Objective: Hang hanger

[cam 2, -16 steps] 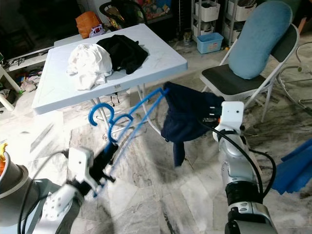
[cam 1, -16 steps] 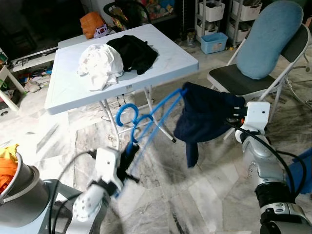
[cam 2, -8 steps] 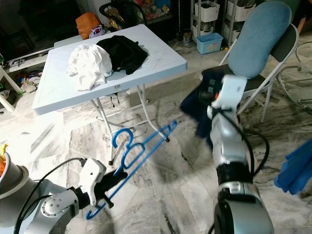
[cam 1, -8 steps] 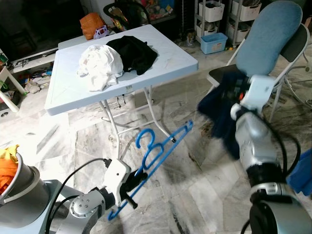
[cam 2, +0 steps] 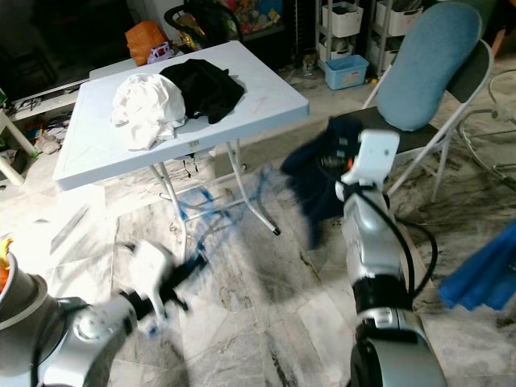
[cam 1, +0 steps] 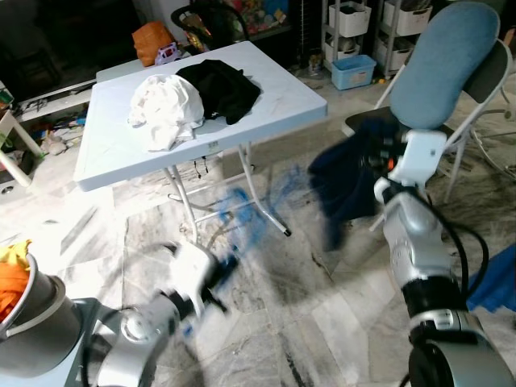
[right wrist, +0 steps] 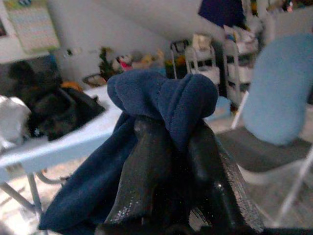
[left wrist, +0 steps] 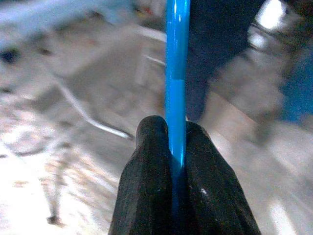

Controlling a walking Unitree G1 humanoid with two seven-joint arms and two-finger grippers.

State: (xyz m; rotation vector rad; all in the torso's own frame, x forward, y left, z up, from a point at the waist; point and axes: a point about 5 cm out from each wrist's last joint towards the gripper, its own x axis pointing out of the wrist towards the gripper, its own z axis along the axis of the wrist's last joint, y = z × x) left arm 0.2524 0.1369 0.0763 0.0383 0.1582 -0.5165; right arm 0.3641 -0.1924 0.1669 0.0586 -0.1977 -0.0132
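Observation:
A blue plastic hanger (left wrist: 176,58) runs between the fingers of my left gripper (left wrist: 171,128), which is shut on its rod. In the left eye view that gripper (cam 1: 218,272) is low at the front left, with the hanger (cam 1: 243,208) a blue blur rising toward the table legs. My right gripper (cam 1: 382,163) is raised in front of the chair, shut on a bunched navy garment (cam 1: 343,184) that hangs down from it. In the right wrist view the navy cloth (right wrist: 161,95) bulges over the fingertips. Hanger and garment are apart.
A pale blue folding table (cam 1: 274,101) carries a white garment (cam 1: 168,109) and a black one (cam 1: 222,87). A folding chair (cam 1: 379,125) with a blue cushion (cam 1: 447,60) stands at the right. An orange-filled basket (cam 1: 12,282) is at the left, blue cloth (cam 1: 496,278) at the right edge.
The navy garment, draped on the hanger's end a second ago, came off it. My left arm is swinging the hanger back up; my right gripper has brought the garment higher and leftward.

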